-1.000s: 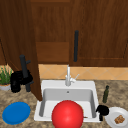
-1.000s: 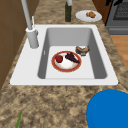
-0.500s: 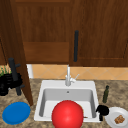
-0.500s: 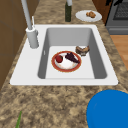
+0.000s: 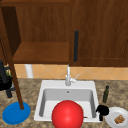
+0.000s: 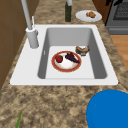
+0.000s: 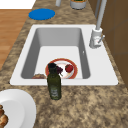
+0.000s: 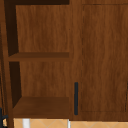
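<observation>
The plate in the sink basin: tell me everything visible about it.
The plate is round, white in the middle with an orange-red rim, and looks like glazed ceramic. It lies flat on the floor of the white sink, toward the back wall. It carries a small red round fruit on one side and a dark purple bunch beside it. A brown bun-like item sits at its edge, possibly touching.

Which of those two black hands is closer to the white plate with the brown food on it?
The right hand. It sits just left of the white plate at the sink's front right corner. The left hand is far off, beyond the sink's left side, above the blue plate.
</observation>
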`<state>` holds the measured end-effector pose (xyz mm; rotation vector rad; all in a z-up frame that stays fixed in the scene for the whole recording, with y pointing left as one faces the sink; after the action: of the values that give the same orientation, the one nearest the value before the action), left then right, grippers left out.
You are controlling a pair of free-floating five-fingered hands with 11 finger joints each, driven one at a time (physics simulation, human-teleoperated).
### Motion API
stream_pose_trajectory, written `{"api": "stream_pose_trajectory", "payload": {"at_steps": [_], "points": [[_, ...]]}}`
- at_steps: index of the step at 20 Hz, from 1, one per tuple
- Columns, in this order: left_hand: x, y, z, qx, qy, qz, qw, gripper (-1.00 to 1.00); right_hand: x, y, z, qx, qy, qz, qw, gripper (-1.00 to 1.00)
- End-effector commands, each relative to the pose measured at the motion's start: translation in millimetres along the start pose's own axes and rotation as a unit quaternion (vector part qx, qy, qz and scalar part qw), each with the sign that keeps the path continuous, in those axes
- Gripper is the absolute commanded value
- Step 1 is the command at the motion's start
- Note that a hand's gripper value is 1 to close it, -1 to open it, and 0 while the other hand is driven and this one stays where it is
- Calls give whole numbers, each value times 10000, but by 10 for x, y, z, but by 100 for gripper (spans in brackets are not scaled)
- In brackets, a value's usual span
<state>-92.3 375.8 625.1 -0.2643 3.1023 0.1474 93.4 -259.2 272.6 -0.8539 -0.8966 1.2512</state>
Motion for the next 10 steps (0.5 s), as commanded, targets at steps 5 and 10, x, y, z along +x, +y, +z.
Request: {"api": "stream_pose_trajectory", "payload": {"at_steps": [5,10], "points": [[-44,545,233,-169,-66,269,9995,100,0,0,0,0,0,0,10000,0],[-50,860,351,39,-53,571,9983,100,0,0,0,0,0,0,10000,0]]}}
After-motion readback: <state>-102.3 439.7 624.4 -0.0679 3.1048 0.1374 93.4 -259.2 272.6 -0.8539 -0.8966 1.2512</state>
